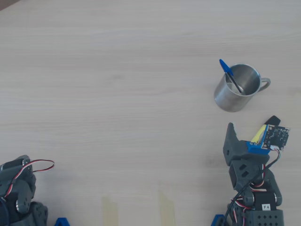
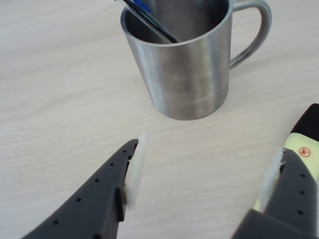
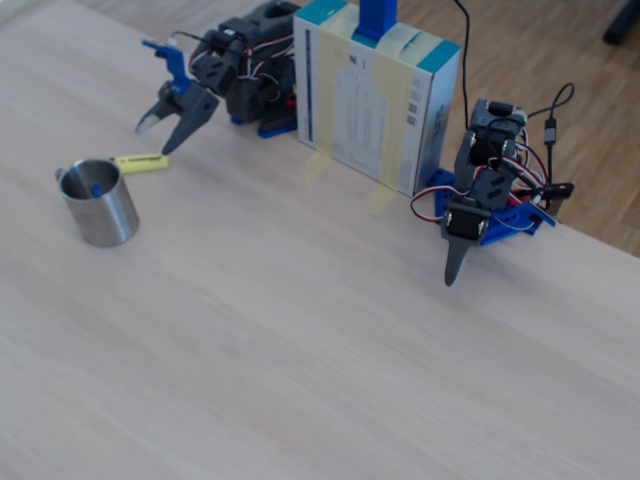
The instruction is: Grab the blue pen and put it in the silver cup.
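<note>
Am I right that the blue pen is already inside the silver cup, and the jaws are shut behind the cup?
Not quite. The blue pen is indeed in the silver cup, leaning on its rim, but the jaws are open, not shut. The wrist view shows the gripper with a wide gap between its two fingers and nothing held.

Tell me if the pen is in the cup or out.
In. The pen leans inside the cup, blue cap poking over the rim.

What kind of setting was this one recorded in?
Probably a hobby or lab desk: a pale wood-grain table, two small servo arms beside a taped cardboard box, wood flooring behind.
</note>
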`<state>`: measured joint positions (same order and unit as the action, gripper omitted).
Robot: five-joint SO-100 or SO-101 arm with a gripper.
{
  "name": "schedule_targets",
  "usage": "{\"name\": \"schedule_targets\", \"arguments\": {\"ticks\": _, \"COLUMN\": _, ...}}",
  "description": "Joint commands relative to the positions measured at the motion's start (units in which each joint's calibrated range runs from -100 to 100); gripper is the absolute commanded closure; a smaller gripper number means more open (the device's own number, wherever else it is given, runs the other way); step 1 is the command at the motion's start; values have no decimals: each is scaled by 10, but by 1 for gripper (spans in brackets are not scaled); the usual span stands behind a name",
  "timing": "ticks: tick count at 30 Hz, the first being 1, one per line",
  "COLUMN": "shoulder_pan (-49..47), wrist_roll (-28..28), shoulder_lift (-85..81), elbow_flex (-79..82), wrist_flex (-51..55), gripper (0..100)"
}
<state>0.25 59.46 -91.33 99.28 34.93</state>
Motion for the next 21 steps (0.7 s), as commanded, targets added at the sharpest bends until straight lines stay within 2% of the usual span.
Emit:
{"name": "schedule_targets", "arguments": {"ticks": 1, "shoulder_pan": 3, "wrist_roll": -2, "shoulder_lift": -21, "elbow_flex": 7, "wrist_flex": 36, "gripper": 64}}
{"name": "schedule_targets", "arguments": {"ticks": 7, "shoulder_pan": 2, "wrist_roll": -18, "shoulder_lift": -64, "elbow_flex": 5, "wrist_flex": 133, "gripper": 64}}
{"name": "schedule_targets", "arguments": {"ticks": 21, "shoulder_pan": 5, "wrist_roll": -38, "shoulder_lift": -63, "elbow_flex": 5, "wrist_flex": 256, "gripper": 64}}
